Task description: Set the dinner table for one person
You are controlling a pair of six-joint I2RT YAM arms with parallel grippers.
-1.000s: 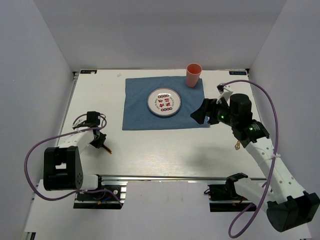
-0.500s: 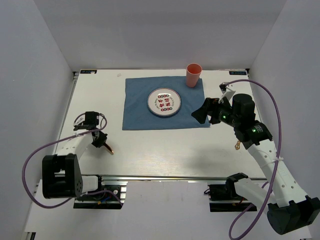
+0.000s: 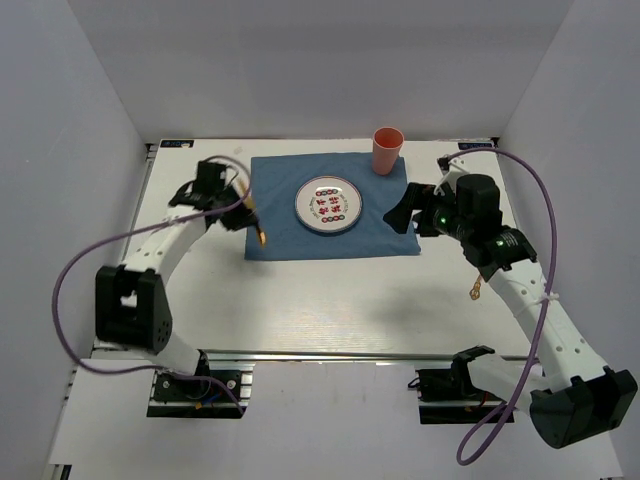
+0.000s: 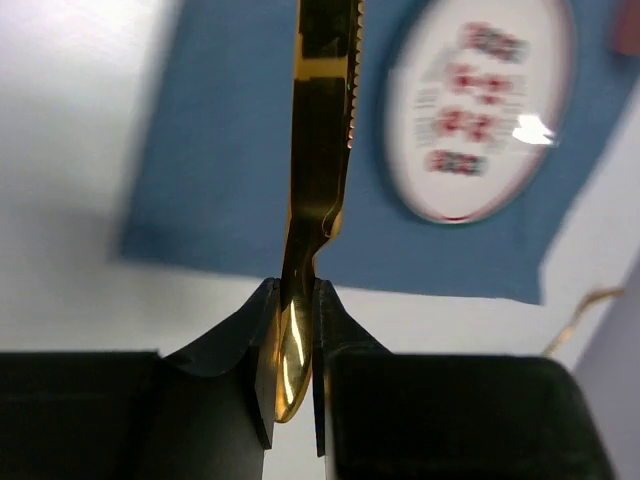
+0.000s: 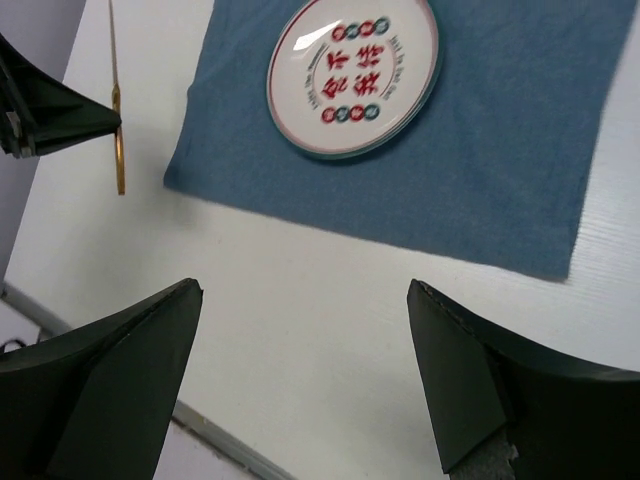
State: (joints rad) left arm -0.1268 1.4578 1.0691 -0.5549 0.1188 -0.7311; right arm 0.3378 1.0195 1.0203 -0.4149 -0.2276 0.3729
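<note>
My left gripper (image 3: 240,208) is shut on the handle of a gold knife (image 3: 260,236) and holds it above the left edge of the blue cloth (image 3: 275,215). In the left wrist view the serrated knife (image 4: 320,150) stands between the closed jaws of the left gripper (image 4: 295,300). A white plate with red marks (image 3: 328,205) lies on the cloth, and a pink cup (image 3: 387,150) stands at its far right corner. My right gripper (image 3: 405,218) is open and empty above the cloth's right edge. The white dinner table (image 3: 330,300) bears it all.
A second gold utensil (image 3: 474,291) lies on the table at the right, under the right arm; its end shows in the left wrist view (image 4: 575,315). A metal rail (image 3: 330,353) runs along the front edge. White walls enclose the left, right and back.
My left gripper has carried the gold knife from the near left of the table up and away to the cloth's left edge. My right gripper has shifted slightly farther back.
</note>
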